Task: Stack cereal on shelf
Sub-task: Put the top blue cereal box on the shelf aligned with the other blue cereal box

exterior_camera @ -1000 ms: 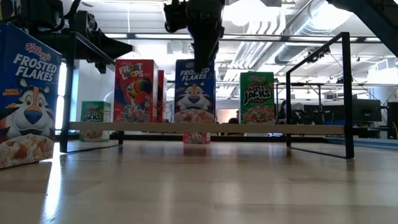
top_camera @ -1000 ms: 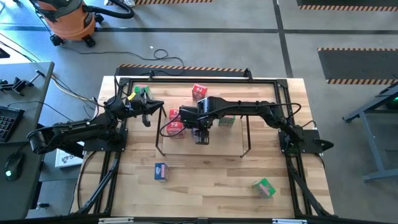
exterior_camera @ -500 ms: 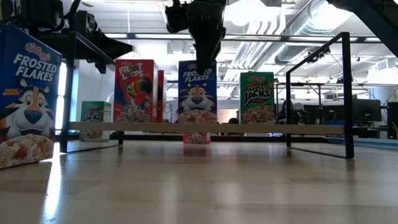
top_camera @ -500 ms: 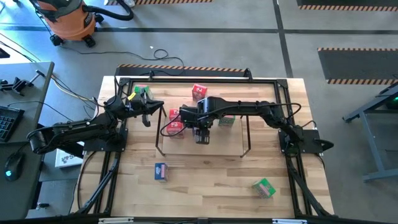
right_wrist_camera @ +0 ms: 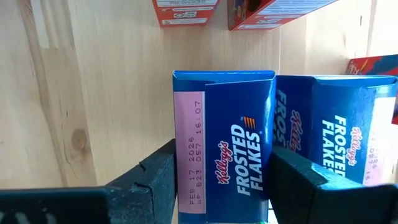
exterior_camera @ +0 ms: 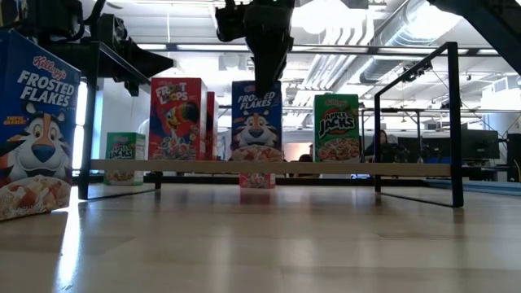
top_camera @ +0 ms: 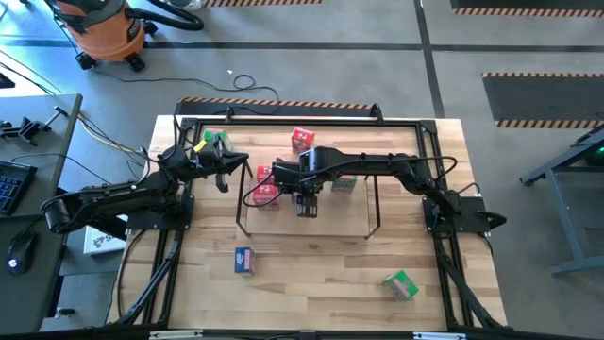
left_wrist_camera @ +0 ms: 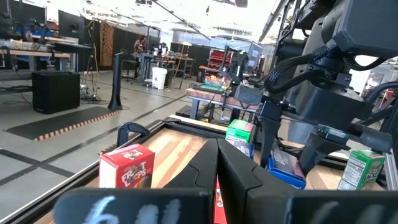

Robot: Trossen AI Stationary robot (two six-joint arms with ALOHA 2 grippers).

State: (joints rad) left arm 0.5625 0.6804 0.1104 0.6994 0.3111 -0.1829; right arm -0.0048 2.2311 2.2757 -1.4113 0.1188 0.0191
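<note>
Grey concrete flooring with hazard-striped edging surrounds a pale wooden table [top_camera: 311,274], bordered by a black rail frame; an orange shop vacuum [top_camera: 102,28] stands beyond the far left corner.

Right gripper [top_camera: 307,209] is positioned over the middle of the shelf [top_camera: 373,203], a thin black wire rack with a flat board. It is grasping a blue Frosted Flakes box [exterior_camera: 256,120] between its two fingers [right_wrist_camera: 149,180]; the right wrist view shows one pad against each narrow side of the box. In the low view the box stands upright on the shelf board, with the gripper bearing on its top edge.

Left gripper [top_camera: 223,177] is clenched with nothing between its fingers, parked at the left side of the table just outside the shelf's left end.

On the shelf board, the low view shows a red Froot Loops box [exterior_camera: 176,119] to the left of the held box and a green Apple Jacks box [exterior_camera: 336,128] to its right, all upright and apart. A second blue box [right_wrist_camera: 336,134] is seen just beside the held one in the right and left wrist views.

High view records loose boxes on the near table: a blue one [top_camera: 244,260] near left and a green one [top_camera: 401,284] near right, well apart from the shelf.
</note>
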